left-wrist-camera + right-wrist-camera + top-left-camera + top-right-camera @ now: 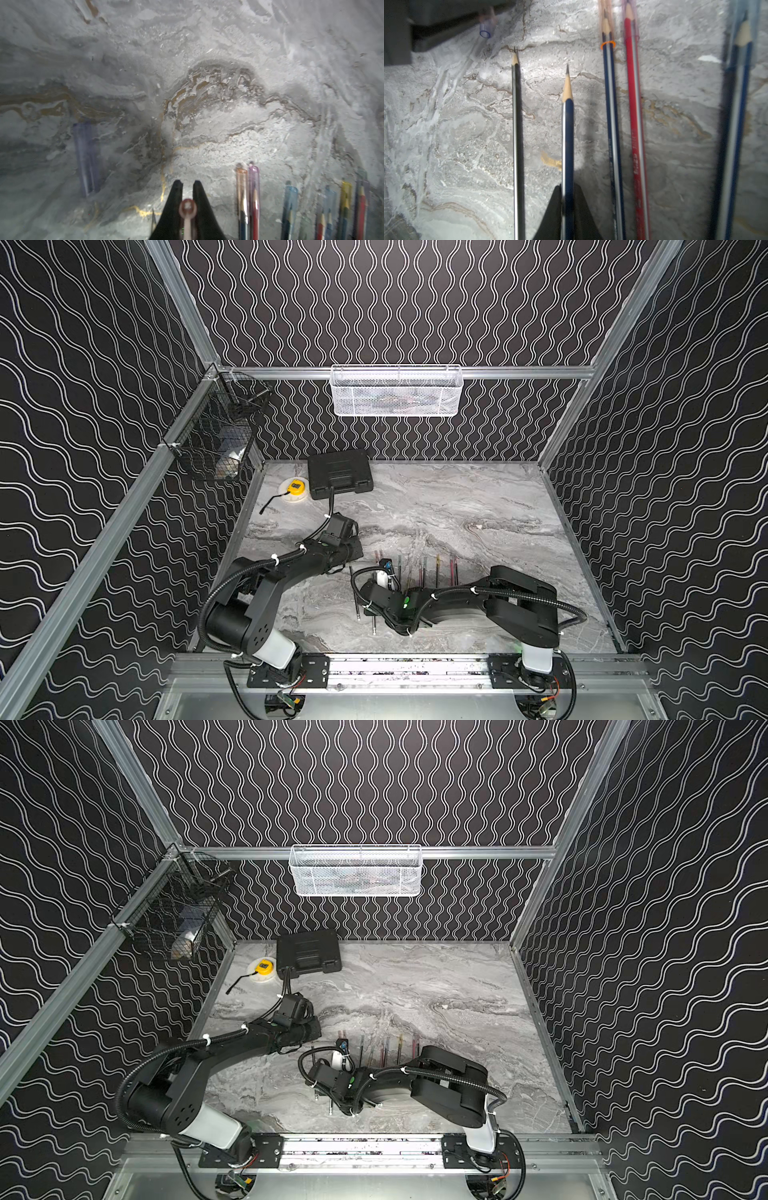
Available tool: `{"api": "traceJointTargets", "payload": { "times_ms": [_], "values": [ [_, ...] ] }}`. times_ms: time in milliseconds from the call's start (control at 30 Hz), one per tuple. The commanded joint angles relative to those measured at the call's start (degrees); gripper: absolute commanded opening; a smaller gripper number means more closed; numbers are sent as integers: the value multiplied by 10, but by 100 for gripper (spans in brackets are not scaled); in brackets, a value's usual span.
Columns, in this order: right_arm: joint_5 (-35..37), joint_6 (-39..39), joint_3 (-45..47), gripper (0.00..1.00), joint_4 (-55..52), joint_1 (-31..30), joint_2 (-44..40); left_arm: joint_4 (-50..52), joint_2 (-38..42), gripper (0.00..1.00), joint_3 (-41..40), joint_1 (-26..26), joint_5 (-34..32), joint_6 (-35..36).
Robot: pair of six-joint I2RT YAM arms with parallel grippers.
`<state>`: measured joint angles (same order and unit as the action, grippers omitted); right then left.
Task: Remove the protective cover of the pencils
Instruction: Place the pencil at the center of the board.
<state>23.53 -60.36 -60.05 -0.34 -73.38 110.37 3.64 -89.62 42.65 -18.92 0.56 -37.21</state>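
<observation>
The metal rail [399, 670] runs along the near edge, and both arms reach from it over the grey marbled table [478, 510]. The pencils [437, 568] lie side by side in a row on the near middle of the table, tips toward the far side. Most of them wear clear tinted caps [253, 178] over their tips; orange, purple, blue and yellow ones show in the left wrist view. At the left end of the row two are bare: a black pencil [517, 124] and, just right of it, a blue pencil [568, 135].

The right gripper [568, 187] sits low over the row with the blue pencil between its fingers [552, 207]. They lie close on both sides, but whether they press it cannot be told. The left gripper [187, 184], just left of the row's far ends, is clenched on a pink cap [188, 207] whose round end faces the wrist camera. A loose purple cap [85, 158] lies on the table, apart from the row.

A black case [338, 472] and a yellow tape measure [296, 488] sit at the table's far left.
</observation>
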Motion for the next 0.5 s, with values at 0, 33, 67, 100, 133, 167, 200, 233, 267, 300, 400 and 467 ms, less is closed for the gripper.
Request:
{"api": "traceJointTargets", "payload": {
  "times_ms": [0, 33, 67, 100, 133, 167, 200, 233, 267, 300, 400, 467],
  "values": [
    [2, -2, -4, 20, -31, 0, -2, 11, -22, 0, 12, -2, -16, 12],
    [2, 0, -5, 21, -31, 1, -2, 17, -28, 0, 17, -3, -21, 12],
    [2, 0, -5, 21, -32, 1, -3, 24, -34, 0, 21, -4, -27, 12],
    [3, 1, -5, 22, -33, 0, -4, 29, -37, 0, 24, -5, -33, 12],
    [3, 1, -5, 23, -33, 0, -6, 35, -42, 0, 28, -6, -39, 12],
    [3, 1, -3, 24, -31, 1, -7, 38, -48, 0, 32, -6, -42, 12],
    [3, 2, -3, 27, -32, 0, -9, 40, -53, 0, 35, -7, -44, 13],
    [4, 3, -3, 28, -32, 1, -10, 42, -58, 0, 38, -9, -46, 13],
    [4, 3, -3, 28, -33, 1, -10, 44, -64, 0, 40, -12, -48, 12],
    [5, 3, -3, 29, -33, 0, -12, 44, -69, 0, 43, -12, -48, 13],
    [5, 4, -2, 29, -32, 0, -16, 49, -86, 0, 52, -14, -46, 14],
    [3, 7, -2, 31, -29, 1, -19, 50, -94, 0, 56, -14, -45, 13]
  ]
}}
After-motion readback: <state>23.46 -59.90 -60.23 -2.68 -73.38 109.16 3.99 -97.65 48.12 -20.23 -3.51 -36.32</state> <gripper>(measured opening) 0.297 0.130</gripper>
